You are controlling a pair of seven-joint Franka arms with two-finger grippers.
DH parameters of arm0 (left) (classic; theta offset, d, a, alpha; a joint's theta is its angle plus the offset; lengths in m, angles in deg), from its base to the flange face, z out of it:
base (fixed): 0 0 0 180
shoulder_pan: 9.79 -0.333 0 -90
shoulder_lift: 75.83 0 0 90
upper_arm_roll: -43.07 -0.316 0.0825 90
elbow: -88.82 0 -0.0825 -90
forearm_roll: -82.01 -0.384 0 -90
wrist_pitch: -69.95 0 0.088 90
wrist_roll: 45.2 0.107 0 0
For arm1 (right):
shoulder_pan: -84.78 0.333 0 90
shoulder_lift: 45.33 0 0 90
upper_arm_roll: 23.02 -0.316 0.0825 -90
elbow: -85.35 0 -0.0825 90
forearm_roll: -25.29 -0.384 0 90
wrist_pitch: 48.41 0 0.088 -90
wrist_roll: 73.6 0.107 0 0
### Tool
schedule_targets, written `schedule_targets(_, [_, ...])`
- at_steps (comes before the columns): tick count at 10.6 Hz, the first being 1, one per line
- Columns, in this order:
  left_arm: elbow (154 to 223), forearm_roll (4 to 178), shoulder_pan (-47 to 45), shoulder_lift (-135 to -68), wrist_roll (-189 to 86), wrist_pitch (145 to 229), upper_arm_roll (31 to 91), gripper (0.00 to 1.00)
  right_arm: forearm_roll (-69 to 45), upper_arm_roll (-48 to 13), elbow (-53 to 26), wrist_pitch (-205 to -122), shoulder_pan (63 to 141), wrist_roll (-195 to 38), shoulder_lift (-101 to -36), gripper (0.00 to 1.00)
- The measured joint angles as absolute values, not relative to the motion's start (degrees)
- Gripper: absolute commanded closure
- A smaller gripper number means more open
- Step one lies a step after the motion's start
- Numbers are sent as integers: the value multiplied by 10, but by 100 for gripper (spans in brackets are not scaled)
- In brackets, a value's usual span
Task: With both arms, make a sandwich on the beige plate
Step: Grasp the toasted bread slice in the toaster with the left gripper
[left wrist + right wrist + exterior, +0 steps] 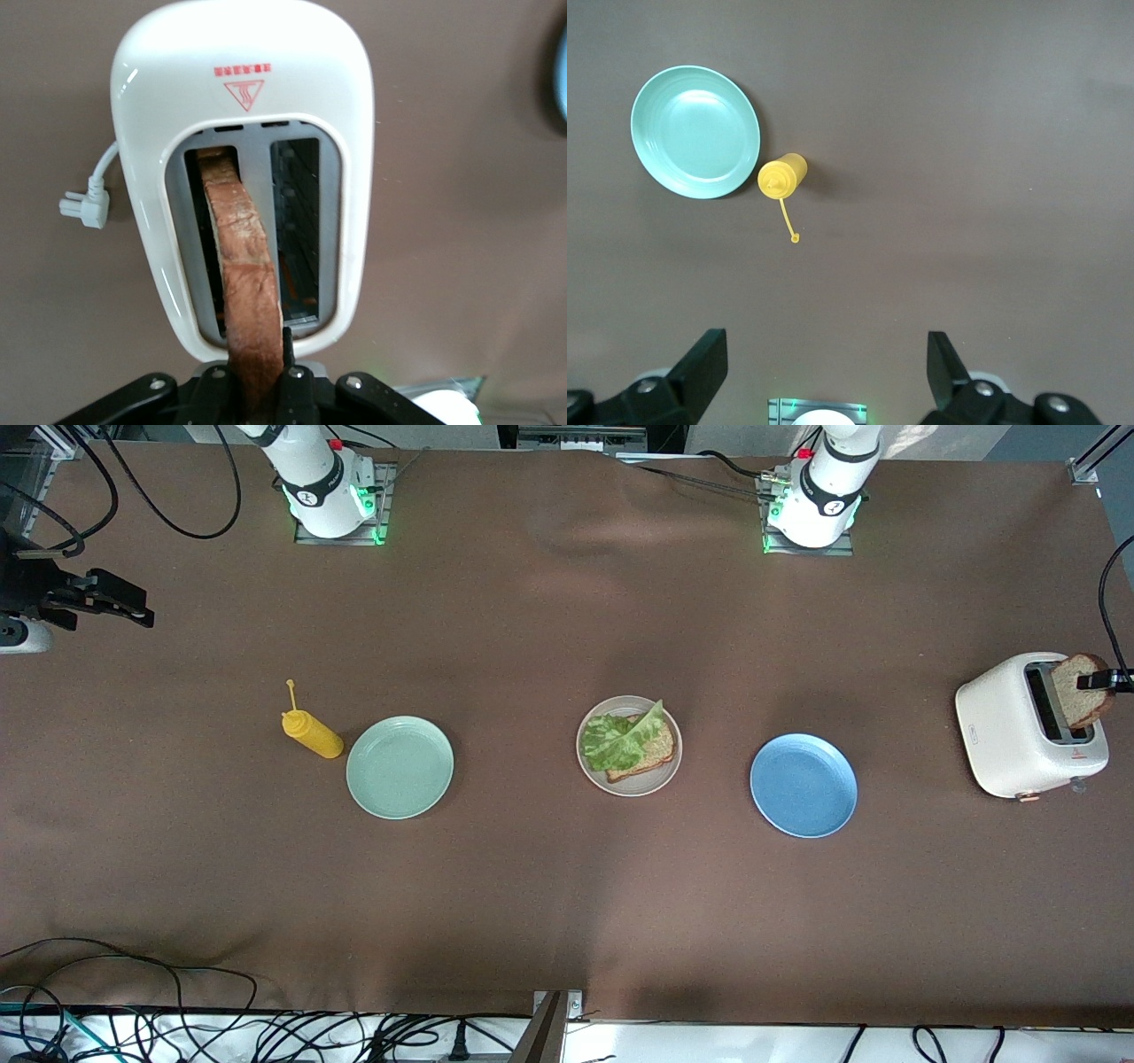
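The right tool (824, 372) waits released over bare brown counter (532, 886) at the right arm's end; yellow squeeze bottle (312, 733), mint-green round plate (400, 767), then the beige ridged plate (629, 784) carrying a brown bread slice (651, 755) under ruffled green lettuce (625, 740), blue round plate (803, 786), white toaster (1010, 731). The front and left wrist views show the left tool (257, 385) clenched on a second brown toast slice (244, 266) standing in one toaster slot

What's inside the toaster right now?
One bread slice stands in one slot of the toaster, its top edge pinched by the left claw. The other slot shows only wire guides. The slice's lower part is hidden in the slot.
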State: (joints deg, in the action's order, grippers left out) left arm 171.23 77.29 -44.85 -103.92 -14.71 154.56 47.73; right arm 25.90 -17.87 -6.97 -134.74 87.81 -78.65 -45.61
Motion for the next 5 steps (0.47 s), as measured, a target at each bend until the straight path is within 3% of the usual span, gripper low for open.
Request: schedule_targets(5, [1608, 864, -426, -1023, -148, 1398, 491, 100, 259, -174, -69, -1413, 878, -785, -476, 0])
